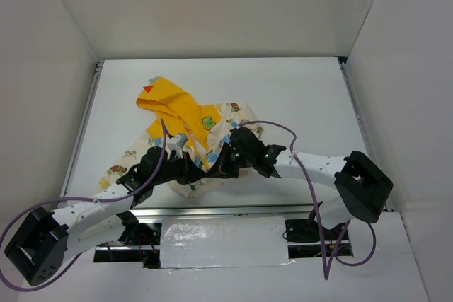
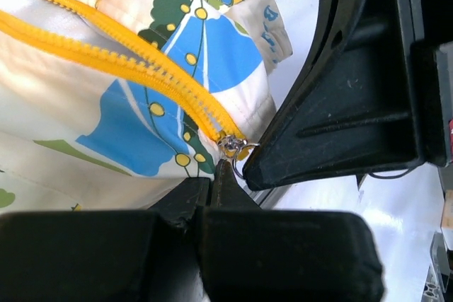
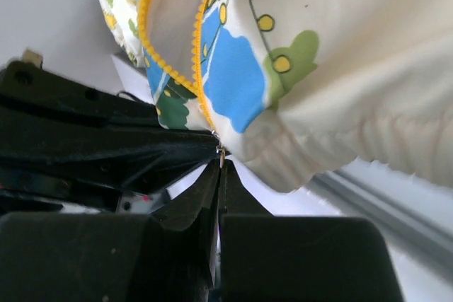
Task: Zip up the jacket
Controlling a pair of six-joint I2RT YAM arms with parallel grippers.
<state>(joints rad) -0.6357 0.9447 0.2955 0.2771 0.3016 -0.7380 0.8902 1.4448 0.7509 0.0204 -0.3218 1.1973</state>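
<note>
Scene: seen from above, a white table [image 1: 304,104] with two black and white robot arms reaching in from the bottom edge of the frame.
Jacket position: the jacket [image 1: 185,114] lies left of centre. Its yellow hood [image 1: 170,100] points to the upper left, and its hem is nearest the arms.
Meeting point: both grippers come together at the hem, just below the middle of the frame. They are so close that they almost touch.
Left gripper: the left gripper [image 2: 223,175] has its fingers pressed together. Their tips sit right under the bottom end of the zipper and appear to pinch the jacket's hem there.
Right gripper: the right gripper [image 3: 219,171] is also fully closed. A small silver piece shows at its tips, most likely the pull of the zipper slider [image 2: 230,145].
Zipper state: the slider sits at the very bottom. Above it the two yellow zipper tracks [image 2: 106,33] spread apart, so the front is unzipped.
Key relation: the zipper's long axis runs from the grippers away towards the hood, up and to the left in the overhead view. Both arms are equally near the slider.
Judged next move: the right gripper would draw the slider along that line while the left gripper anchors the hem.
Risk: loose fabric could bunch up if the hem is not kept taut.
</note>
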